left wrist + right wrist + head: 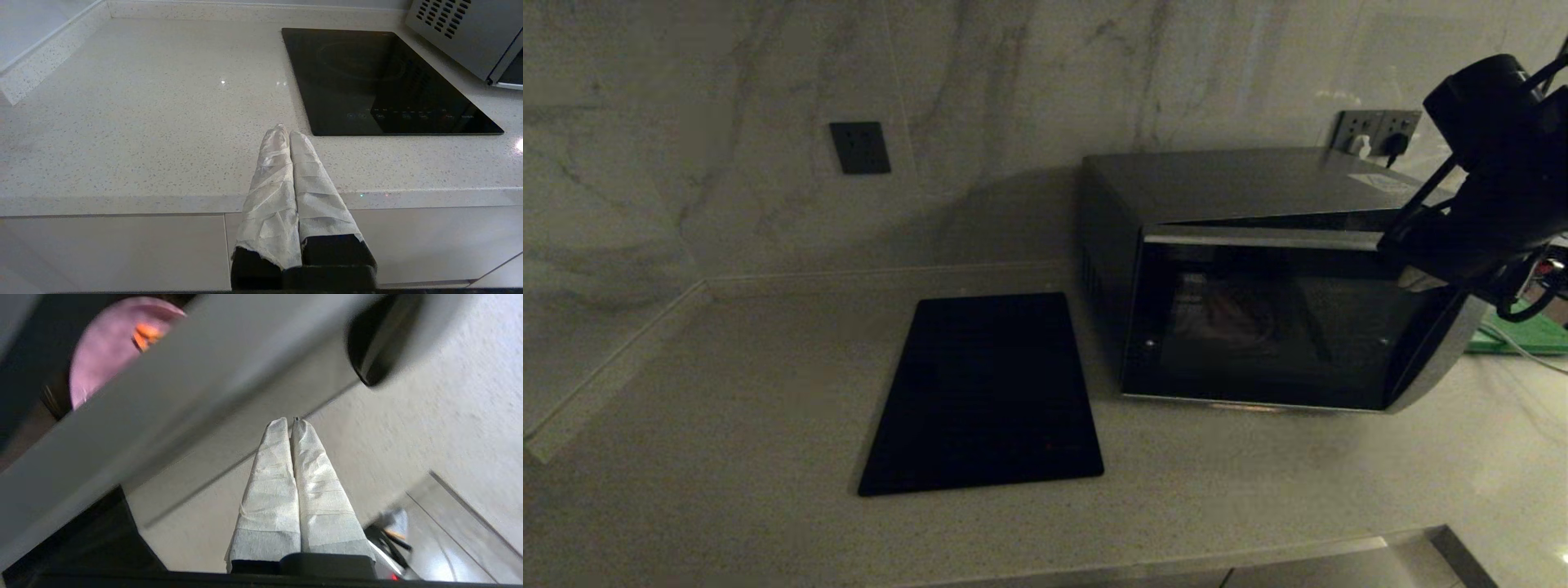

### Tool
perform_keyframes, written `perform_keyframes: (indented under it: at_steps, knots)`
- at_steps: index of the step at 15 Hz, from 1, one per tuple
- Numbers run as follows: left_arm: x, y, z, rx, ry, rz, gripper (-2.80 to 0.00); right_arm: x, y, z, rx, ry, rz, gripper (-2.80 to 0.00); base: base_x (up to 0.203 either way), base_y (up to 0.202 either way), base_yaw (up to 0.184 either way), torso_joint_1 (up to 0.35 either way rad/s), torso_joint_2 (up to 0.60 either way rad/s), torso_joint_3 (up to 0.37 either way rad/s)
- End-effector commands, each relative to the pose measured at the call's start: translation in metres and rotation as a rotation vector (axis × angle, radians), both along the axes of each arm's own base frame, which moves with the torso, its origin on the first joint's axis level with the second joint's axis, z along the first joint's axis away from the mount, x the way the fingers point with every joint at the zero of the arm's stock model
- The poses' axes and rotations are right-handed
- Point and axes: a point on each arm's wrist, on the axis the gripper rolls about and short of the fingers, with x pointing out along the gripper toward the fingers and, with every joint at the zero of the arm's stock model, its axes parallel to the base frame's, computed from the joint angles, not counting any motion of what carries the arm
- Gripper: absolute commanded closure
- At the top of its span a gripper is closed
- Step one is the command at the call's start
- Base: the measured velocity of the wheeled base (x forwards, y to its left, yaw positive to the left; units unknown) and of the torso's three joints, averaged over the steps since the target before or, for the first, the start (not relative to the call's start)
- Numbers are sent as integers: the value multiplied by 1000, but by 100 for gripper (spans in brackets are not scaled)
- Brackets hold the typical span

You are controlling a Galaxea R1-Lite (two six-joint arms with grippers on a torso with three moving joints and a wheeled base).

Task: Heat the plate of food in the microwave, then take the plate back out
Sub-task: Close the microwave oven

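The microwave [1241,188] stands at the back right of the counter, its dark glass door [1258,327] swung slightly ajar at the right edge. My right arm [1494,212] hangs by that edge. In the right wrist view the lavender plate of food [106,347] with orange sticks [147,335] lies inside the oven, seen past the door's grey edge [204,384]. My right gripper [291,421] is shut with nothing in it, fingers wrapped in white cloth. My left gripper [286,131] is shut and empty, over the counter's front edge beside the black cooktop.
A flat black cooktop [984,392] lies left of the microwave [457,32], also shown as the black cooktop [380,81]. A green board [1527,335] sits behind the right arm. Wall sockets [1376,131] with plugs are behind the oven. Side wall at far left.
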Motion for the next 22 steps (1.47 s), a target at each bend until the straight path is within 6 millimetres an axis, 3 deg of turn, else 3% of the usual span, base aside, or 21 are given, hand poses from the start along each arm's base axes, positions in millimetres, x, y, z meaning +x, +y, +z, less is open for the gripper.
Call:
perform_keyframes:
  at_steps: [1, 22]
  knots:
    - [0, 0, 0, -1, 1, 1, 0, 8, -7, -3, 3, -18, -27, 0, 0, 0, 0, 0, 0, 0]
    - [0, 0, 0, -1, 1, 1, 0, 33, -12, -2, 7, -159, -27, 0, 0, 0, 0, 0, 0, 0]
